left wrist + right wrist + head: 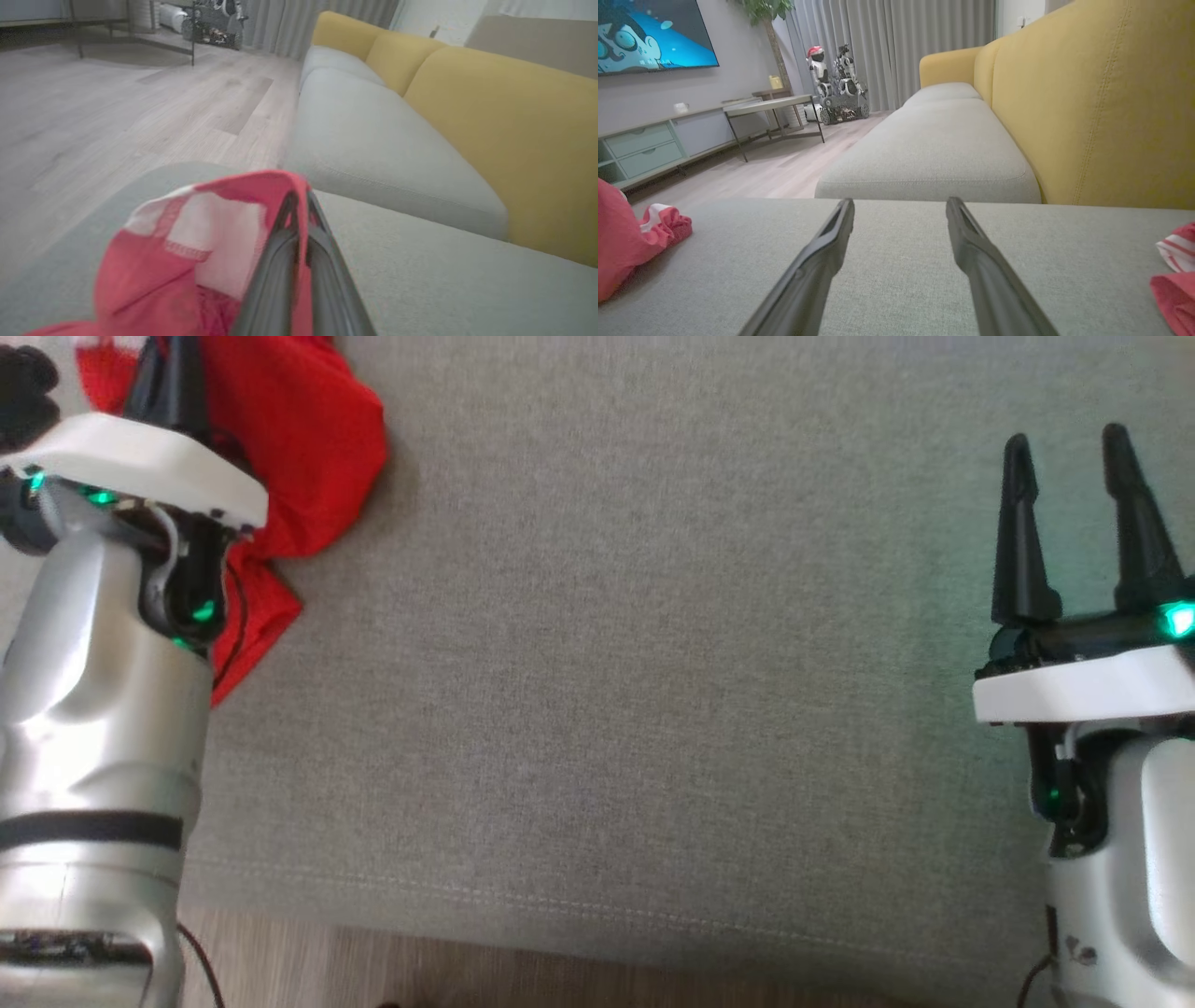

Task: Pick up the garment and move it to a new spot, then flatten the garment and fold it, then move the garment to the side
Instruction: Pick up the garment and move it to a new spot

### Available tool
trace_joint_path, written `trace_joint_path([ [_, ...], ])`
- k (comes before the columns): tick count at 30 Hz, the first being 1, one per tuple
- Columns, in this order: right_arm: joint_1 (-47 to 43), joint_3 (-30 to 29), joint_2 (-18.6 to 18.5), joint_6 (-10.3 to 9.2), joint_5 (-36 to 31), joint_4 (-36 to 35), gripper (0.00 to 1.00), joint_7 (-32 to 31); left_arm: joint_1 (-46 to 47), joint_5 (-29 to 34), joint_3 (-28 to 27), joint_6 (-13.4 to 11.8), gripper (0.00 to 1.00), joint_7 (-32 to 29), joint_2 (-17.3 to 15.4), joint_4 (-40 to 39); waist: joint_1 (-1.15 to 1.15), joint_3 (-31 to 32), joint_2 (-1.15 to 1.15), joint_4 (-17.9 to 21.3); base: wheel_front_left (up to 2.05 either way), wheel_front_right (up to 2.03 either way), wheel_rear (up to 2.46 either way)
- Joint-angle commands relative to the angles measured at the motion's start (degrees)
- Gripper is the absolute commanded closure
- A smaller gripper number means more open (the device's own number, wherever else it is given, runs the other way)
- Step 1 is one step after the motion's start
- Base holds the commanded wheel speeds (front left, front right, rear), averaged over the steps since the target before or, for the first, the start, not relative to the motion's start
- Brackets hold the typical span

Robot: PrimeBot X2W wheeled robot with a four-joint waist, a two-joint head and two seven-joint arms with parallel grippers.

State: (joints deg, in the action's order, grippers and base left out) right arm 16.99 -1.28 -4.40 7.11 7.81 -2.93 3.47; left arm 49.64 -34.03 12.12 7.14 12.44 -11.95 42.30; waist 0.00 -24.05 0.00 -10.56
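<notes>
L tool clamped on garment; R tool fingers apart, pointing fwd

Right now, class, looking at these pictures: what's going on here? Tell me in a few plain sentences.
A two-armed robot is working at a grey sofa seat. Its left claw is shut on a red garment with white trim, which lies bunched at the seat's left end. The right claw is open over bare cushion on the right, holding nothing. The garment is not yet flattened or folded.
</notes>
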Motion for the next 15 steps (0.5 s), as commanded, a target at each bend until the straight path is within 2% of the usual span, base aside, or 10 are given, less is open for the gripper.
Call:
trace_joint_path([
  [1, -0.20, 1.57, 0.72, 0.37, 0.52, -1.47, 0.00, 0.63, -0.38, -0.28, -0.90, 0.34, 1.00, 0.09, -3.56, -2.72, 0.00, 1.93, 0.00, 0.38, 0.00, 0.00, 0.00],
  [8, -0.87, 2.61, 1.25, 0.37, 2.27, 1.92, 0.00, 3.03, -2.37, 0.28, 3.63, 0.29, 1.00, -3.82, -4.41, -13.96, 0.00, 6.78, 0.00, 2.44, 0.00, 0.00, 0.00],
  [15, -0.41, 4.19, 1.46, 0.37, 3.59, 3.55, 0.00, 4.72, -1.76, 1.96, 8.26, -1.95, 1.00, -9.83, -1.45, -23.62, 0.00, 7.94, 0.00, 7.40, 0.00, 0.00, 0.00],
])
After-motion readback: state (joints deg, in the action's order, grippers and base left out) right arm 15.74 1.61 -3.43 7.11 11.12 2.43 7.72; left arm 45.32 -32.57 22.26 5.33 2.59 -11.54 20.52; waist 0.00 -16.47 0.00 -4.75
